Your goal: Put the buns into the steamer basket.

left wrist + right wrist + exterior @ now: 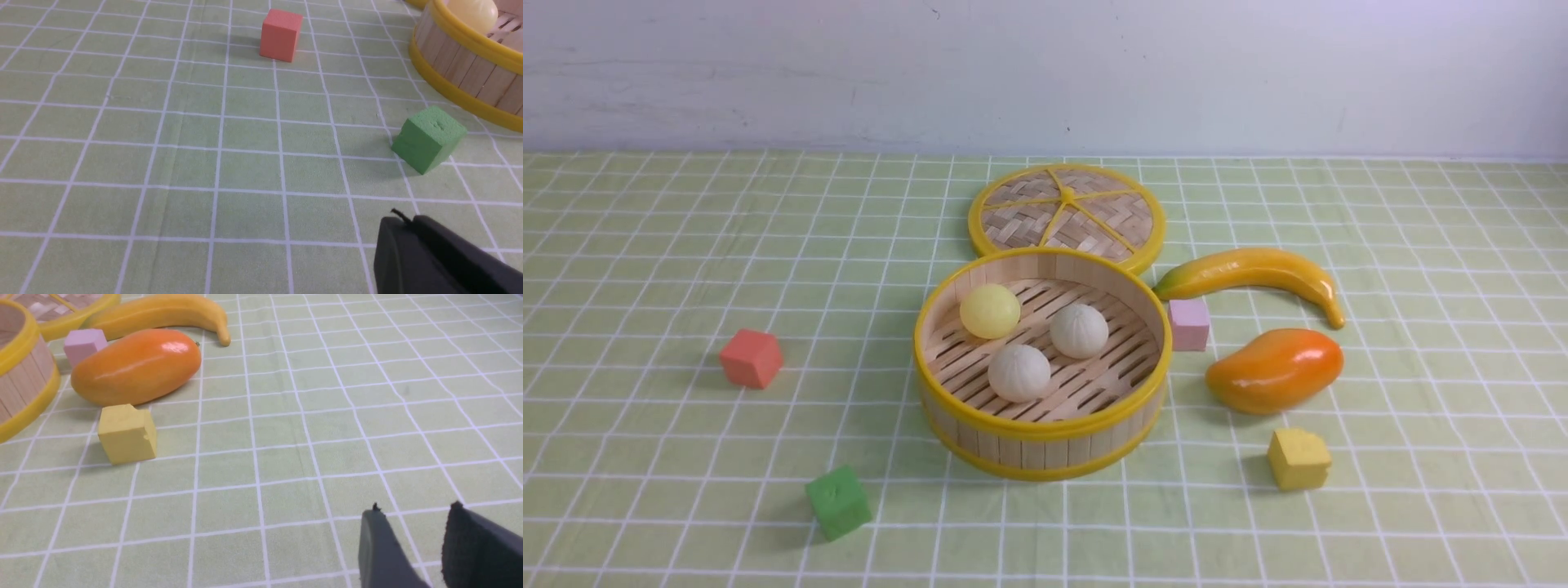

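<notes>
From the front camera I see the steamer basket (pixel 1042 425) at the middle of a green checked cloth (pixel 686 245), and all three buns already lie on its slatted floor. The yellow bun (pixel 989 310) sits toward the far left inside. One white bun (pixel 1079 330) sits to its right, and the other white bun (pixel 1018 372) lies nearest me. None of them touches its neighbours, as far as I can tell.

The woven lid (pixel 1067 214) lies flat just behind the basket. A banana (pixel 1254 273), a mango (pixel 1274 369), a pink cube (pixel 1189 323) and a yellow cube (pixel 1298 458) lie to the right. A red cube (pixel 752 358) and a green cube (pixel 838 501) lie to the left.

Neither arm shows in the front view. On its wrist camera my left gripper (pixel 402 222) is clenched on nothing, low over bare cloth near the green cube. My right gripper (pixel 412 512) has its jaws parted and empty, well apart from the yellow cube.

I judge the loading step finished, with no bun left on the cloth. The next move, I think, calls only for keeping both arms clear of the basket.
</notes>
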